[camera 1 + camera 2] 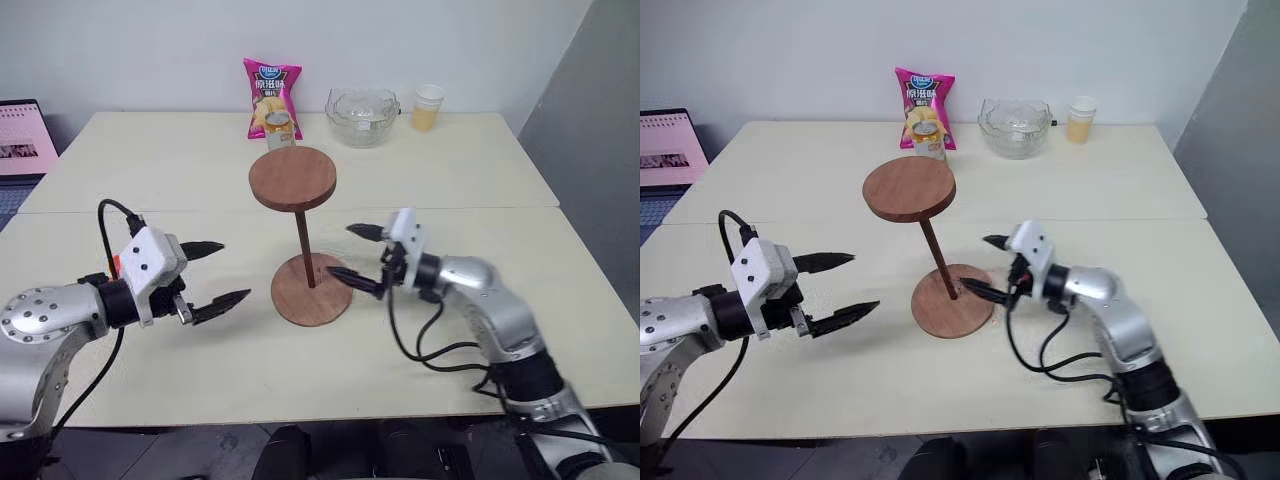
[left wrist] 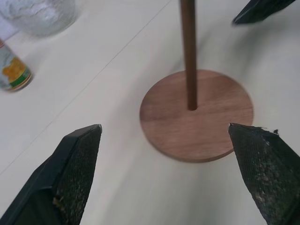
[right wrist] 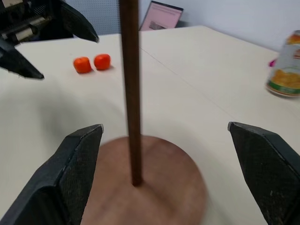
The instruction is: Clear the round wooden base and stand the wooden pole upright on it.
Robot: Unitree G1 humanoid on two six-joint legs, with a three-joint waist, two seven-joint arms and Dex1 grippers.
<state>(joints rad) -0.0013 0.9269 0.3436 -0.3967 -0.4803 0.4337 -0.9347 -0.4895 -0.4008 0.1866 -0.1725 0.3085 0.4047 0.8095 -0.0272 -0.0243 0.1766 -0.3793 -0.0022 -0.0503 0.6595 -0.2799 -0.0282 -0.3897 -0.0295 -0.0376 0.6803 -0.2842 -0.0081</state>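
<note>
The round wooden base lies flat on the table's near half. The wooden pole stands upright in its centre hole, with its round disc on top. My left gripper hangs open to the left of the base, a hand's width away, with nothing between its fingers. My right gripper is open just right of the base, its fingers pointing at the pole and clear of it. The right wrist view has the pole between the spread fingers, untouched.
At the table's far side stand a pink chip bag, a small can, a glass bowl and a cup of orange drink. A laptop sits off the left edge. Two small orange pieces lie behind my left gripper.
</note>
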